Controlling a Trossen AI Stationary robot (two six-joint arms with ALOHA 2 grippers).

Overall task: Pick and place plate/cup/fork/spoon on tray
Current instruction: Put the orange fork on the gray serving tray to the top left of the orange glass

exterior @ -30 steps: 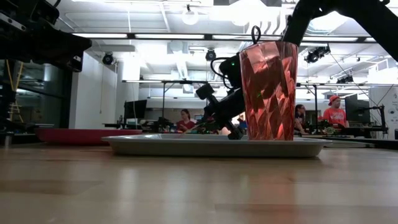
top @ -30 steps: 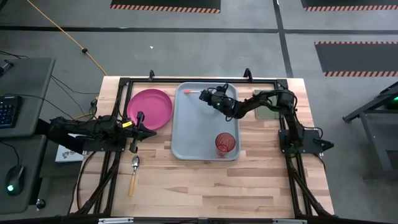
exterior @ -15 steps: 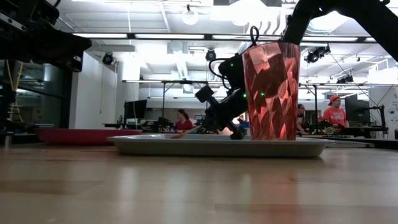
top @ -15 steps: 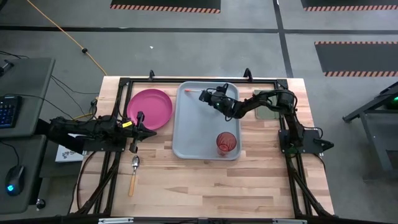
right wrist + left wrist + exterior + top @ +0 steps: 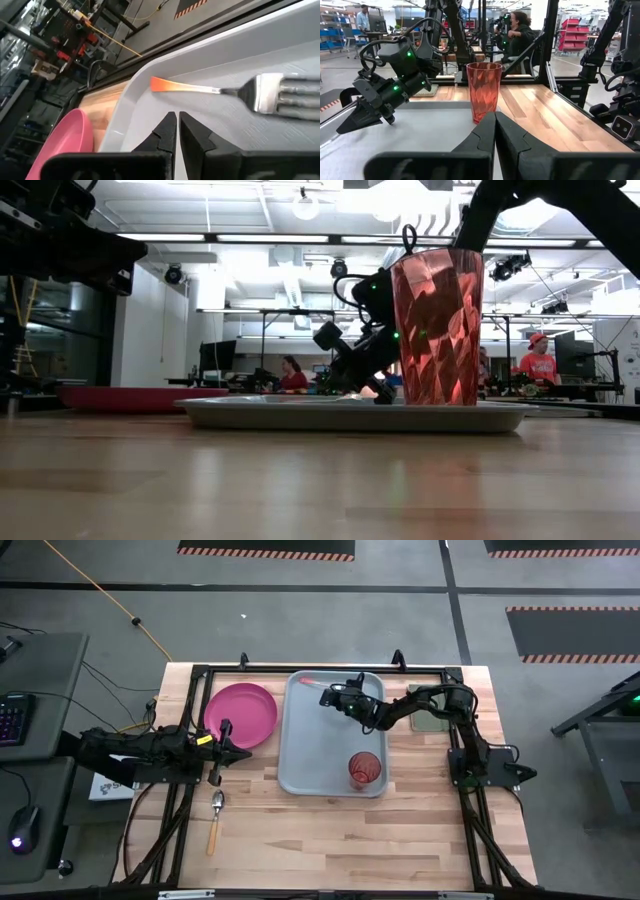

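1. High view: spoon (image 5: 215,816) lies on the worktop (image 5: 330,840), nearer than the tray (image 5: 300,765) and to its left.
2. Cup (image 5: 363,771) stands in the tray's near right corner.
3. Left end effector (image 5: 240,754), fingers together and empty, sits left of the tray by the plate (image 5: 241,714).
4. Right end effector (image 5: 325,697), fingers closed and empty, hovers over the tray's far end beside the fork (image 5: 308,685).

Two dark, near-black jointed arms are showing in the high view; left arm (image 5: 150,752) is wearing a small yellow mark near its wrist; right arm (image 5: 425,705) is carrying looped black cables; green indicator lights are glowing on its wrist housing; fingers (image 5: 485,137) are looking matte black, tapered, wedge-shaped.
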